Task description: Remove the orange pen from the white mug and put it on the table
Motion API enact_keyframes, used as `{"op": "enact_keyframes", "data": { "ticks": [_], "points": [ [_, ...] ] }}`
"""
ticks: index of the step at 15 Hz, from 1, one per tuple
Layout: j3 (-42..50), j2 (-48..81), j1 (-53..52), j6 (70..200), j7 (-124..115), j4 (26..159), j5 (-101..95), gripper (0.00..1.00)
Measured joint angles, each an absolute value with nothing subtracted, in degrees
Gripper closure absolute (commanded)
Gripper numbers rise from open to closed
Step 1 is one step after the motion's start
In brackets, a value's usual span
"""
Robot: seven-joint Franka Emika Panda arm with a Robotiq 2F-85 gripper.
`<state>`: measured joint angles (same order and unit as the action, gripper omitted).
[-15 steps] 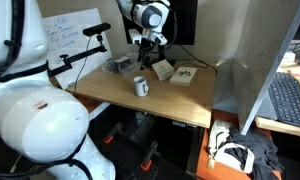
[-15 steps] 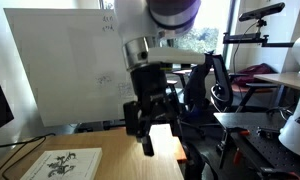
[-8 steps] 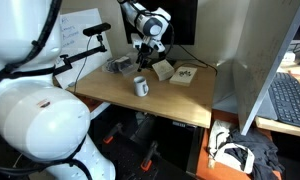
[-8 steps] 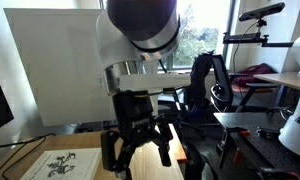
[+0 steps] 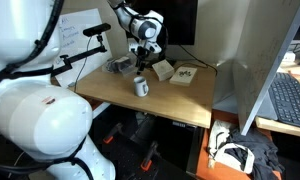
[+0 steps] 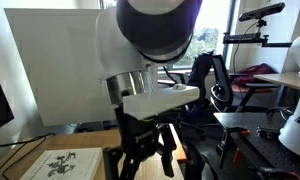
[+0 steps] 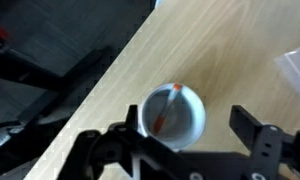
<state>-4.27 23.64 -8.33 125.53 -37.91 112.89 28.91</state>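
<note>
The black claw (image 7: pixel 187 138), jaws spread wide, hovers directly above the small white cylindrical mug (image 7: pixel 190 128) on the light tan wooden bench (image 7: pixel 215 55), apparently aligned to descend astride the thin orange pen (image 7: pixel 169 110) leaning inside.

Grey partition (image 5: pixel 252 75), upright, serves as reference in an exterior view. To its picture-left: printed booklet (image 5: pixel 184 75) near it, small tan box (image 5: pixel 162 69) just beyond the booklet, clear plastic packet (image 5: pixel 119 65) farther on, handwritten whiteboard (image 5: pixel 75 30) well apart, dark monitor (image 5: pixel 182 20) behind. To its picture-right: black keyboard (image 5: pixel 288 100); below the partition: black-and-white bundle (image 5: pixel 238 155) on an orange surface.
</note>
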Motion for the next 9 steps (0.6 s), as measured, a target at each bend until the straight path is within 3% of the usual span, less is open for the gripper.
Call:
{"op": "enact_keyframes", "data": {
  "ticks": [3,7,9],
  "points": [
    [-4.16,23.62,-9.99,128.58,-41.97,114.27,28.91,0.54],
    [-3.13,23.67,-9.97,130.11,-43.65,115.55,28.95,0.61],
    [-2.93,24.0,-9.68,130.11,-44.15,115.57,28.99,0.56]
  ]
}}
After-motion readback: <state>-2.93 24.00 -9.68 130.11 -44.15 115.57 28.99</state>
